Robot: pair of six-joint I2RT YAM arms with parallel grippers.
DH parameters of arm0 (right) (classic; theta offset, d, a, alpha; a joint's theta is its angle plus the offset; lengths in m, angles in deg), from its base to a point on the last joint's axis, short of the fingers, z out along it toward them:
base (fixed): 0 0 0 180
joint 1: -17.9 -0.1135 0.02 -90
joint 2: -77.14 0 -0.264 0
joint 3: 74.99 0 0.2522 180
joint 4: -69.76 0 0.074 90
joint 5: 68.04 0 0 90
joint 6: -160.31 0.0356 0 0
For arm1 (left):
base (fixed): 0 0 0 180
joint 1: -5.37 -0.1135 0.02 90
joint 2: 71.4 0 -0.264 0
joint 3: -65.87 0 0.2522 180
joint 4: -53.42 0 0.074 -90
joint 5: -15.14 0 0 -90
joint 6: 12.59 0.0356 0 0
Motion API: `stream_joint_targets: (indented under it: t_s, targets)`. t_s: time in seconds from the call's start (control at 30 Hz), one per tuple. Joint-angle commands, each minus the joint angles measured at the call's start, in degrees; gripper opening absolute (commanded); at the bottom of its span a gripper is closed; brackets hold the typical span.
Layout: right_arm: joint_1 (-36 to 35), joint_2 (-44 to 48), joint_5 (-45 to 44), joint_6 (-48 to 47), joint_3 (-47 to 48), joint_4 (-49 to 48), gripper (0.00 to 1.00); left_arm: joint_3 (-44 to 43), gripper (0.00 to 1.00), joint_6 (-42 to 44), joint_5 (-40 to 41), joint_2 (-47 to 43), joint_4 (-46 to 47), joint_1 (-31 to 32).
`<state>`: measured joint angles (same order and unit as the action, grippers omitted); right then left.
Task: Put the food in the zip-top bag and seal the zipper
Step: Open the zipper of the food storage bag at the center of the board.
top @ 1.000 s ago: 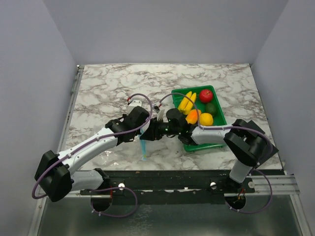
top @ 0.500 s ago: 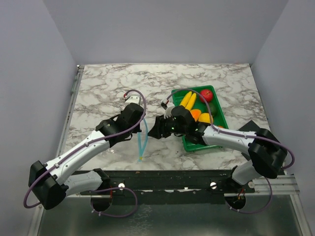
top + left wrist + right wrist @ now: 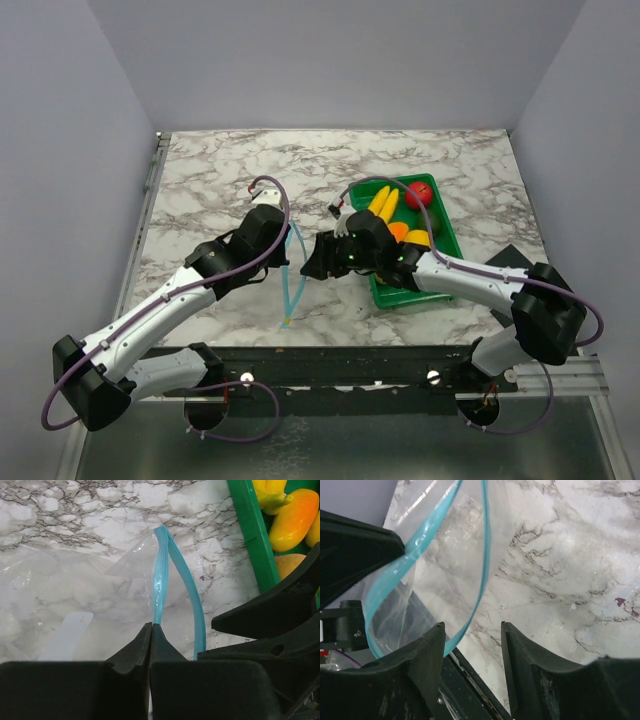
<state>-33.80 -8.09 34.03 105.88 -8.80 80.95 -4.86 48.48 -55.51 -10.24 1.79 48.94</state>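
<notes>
My left gripper is shut on one side of the light blue zipper of the clear zip-top bag and holds it off the table. In the top view the left gripper is at the zipper, which hangs down toward the front edge. The bag's mouth gapes. My right gripper is open, with the other side of the zipper passing just inside its left fingertip. In the top view the right gripper is just right of the bag. The food, with a banana bunch, a red fruit, an orange one and a lemon, lies in the tray.
The green ribbed tray stands right of centre, behind the right arm; its edge shows in the left wrist view. The marble table extends left and back. The table's dark front rail shows at the bottom of the right wrist view.
The two grippers, close together a second ago, have drawn only a little apart. My left gripper has moved back and up with the zipper, and the bag now hangs longer with its mouth open.
</notes>
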Motion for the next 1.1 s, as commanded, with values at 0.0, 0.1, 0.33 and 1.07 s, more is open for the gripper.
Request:
stream_joint_targets:
  t_s: [0.0,0.1,0.33,1.07]
  targets:
    - [-0.4,-1.3,-0.4,1.8,3.9,2.4,0.53,-2.2,0.0,-1.3,-2.4,-1.1,-0.8,-0.3]
    - [-0.4,-1.6,-1.4,1.7,5.0,4.5,0.49,-2.1,0.0,-1.8,-2.7,-1.5,-0.7,-0.3]
    - [-0.8,-2.5,-2.6,1.2,7.1,7.3,0.43,-2.6,0.0,-2.5,-3.4,-1.8,-0.7,-0.3]
    - [-3.4,1.0,-17.1,-2.1,16.7,22.9,0.01,-6.9,0.25,-3.6,-6.0,-3.6,-2.4,-0.3]
